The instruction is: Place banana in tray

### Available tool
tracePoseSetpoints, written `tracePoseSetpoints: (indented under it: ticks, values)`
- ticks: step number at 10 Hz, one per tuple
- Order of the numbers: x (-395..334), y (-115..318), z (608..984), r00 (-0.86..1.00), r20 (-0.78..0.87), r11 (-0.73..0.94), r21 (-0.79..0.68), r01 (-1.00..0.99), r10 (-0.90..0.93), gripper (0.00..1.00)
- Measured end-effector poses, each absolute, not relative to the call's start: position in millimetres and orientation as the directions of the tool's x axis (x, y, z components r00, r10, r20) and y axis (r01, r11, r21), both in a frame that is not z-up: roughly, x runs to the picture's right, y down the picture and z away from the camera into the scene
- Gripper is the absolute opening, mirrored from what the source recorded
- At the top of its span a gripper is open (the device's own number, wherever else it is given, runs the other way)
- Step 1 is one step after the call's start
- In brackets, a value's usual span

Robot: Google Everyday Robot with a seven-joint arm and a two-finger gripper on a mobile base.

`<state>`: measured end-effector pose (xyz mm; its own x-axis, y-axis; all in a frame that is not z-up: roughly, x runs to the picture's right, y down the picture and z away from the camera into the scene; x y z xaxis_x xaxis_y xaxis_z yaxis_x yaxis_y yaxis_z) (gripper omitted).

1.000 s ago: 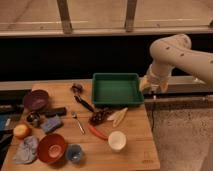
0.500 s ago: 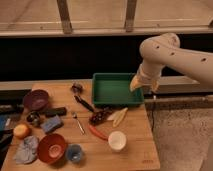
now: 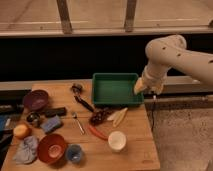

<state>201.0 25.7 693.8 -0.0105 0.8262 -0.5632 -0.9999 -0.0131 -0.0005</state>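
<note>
The pale cream-yellow banana [image 3: 119,116] lies on the wooden table [image 3: 135,150], just in front of the green tray [image 3: 116,88], beside a dark red item. The tray stands at the table's back right and looks empty. My gripper [image 3: 141,88] hangs from the white arm [image 3: 172,55] at the tray's right rim, above and to the right of the banana, not touching it.
A red chili [image 3: 97,132], a white cup [image 3: 117,141], a fork [image 3: 77,121], a black utensil [image 3: 81,98], a purple bowl [image 3: 36,99], a red bowl [image 3: 51,148], a blue cup [image 3: 74,153], an orange fruit [image 3: 21,131], a blue sponge [image 3: 51,124] and a grey cloth [image 3: 26,150] lie on the table.
The arm has moved only slightly sideways, keeping the gripper at the tray's right rim. The banana has not moved.
</note>
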Motion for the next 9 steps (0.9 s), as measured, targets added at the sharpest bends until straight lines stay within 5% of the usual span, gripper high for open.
tracePoseSetpoints:
  ticks: [9]
  values:
    - [81.7,147.6,753.9,0.141,-0.724,0.044,-0.152,-0.987,0.675,0.65]
